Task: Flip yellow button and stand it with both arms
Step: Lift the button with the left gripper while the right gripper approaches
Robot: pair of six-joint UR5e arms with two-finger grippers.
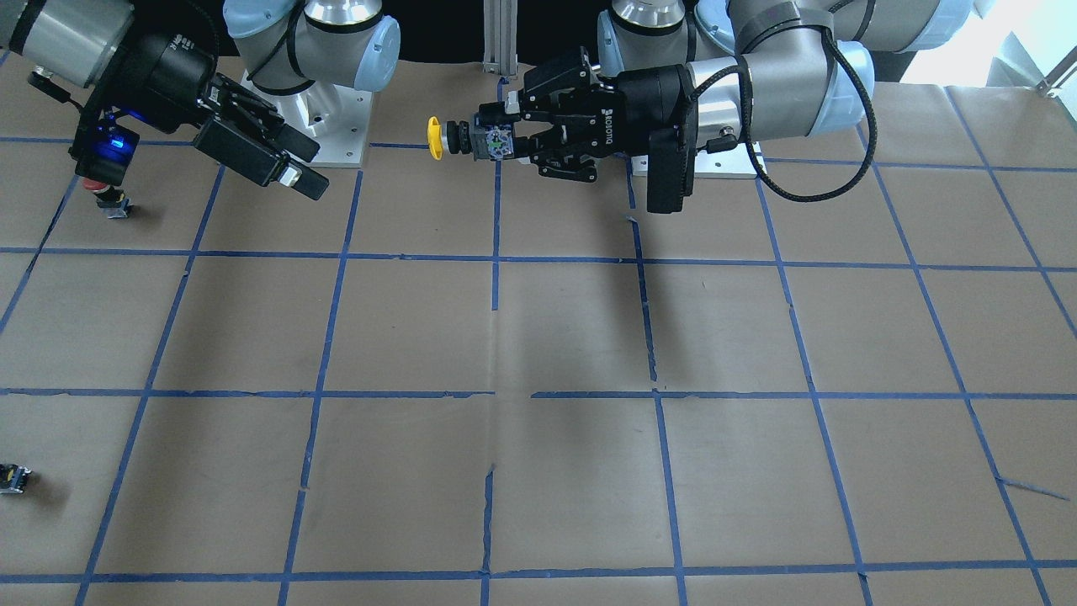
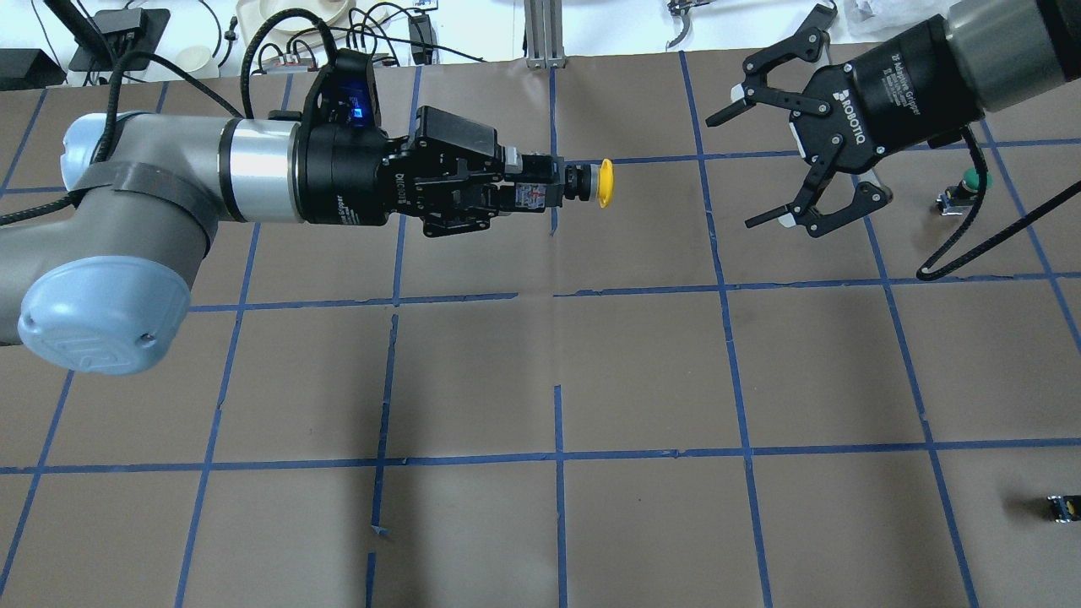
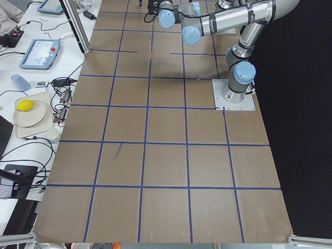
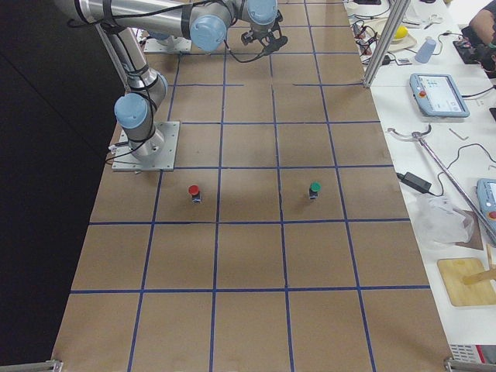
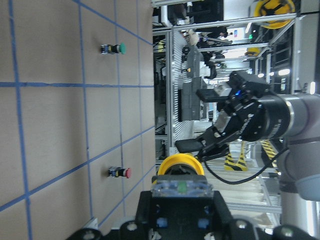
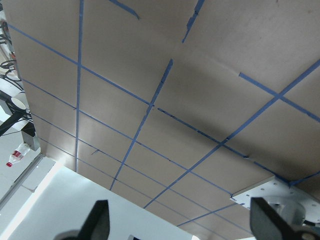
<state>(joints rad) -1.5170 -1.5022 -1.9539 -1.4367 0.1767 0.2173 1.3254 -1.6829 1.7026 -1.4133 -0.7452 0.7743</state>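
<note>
The yellow button (image 2: pixel 591 184) is held in the air above the surface (image 2: pixel 642 371), clear of it. Its long axis lies horizontal, parallel to the surface. The yellow cap points to the right, toward the right arm, and the blocky body points back to the left.

The left hand (image 2: pixel 540 190) is clamped on the body from both sides. The neck and cap project free beyond the fingertips. The left arm reaches in level from the left, so hand and button share one line. In the left wrist view the cap (image 5: pixel 180 167) sits straight ahead of the hand, with the right hand behind it in the background.

The right hand (image 2: pixel 739 169) hangs to the right of the cap, well apart from it. Its fingers (image 2: pixel 718 116) are spread wide and hold nothing, and the opening faces left toward the cap. The right wrist view shows both fingertips far apart.

A green button (image 2: pixel 971 181) stands cap up on the surface, farther right, past the right hand. A red button (image 4: pixel 194 191) also stands cap up, in the same grid row as the green button and nearer the robot's base. The red button's small dark body shows at the right edge of the top view, well apart from everything else.
</note>
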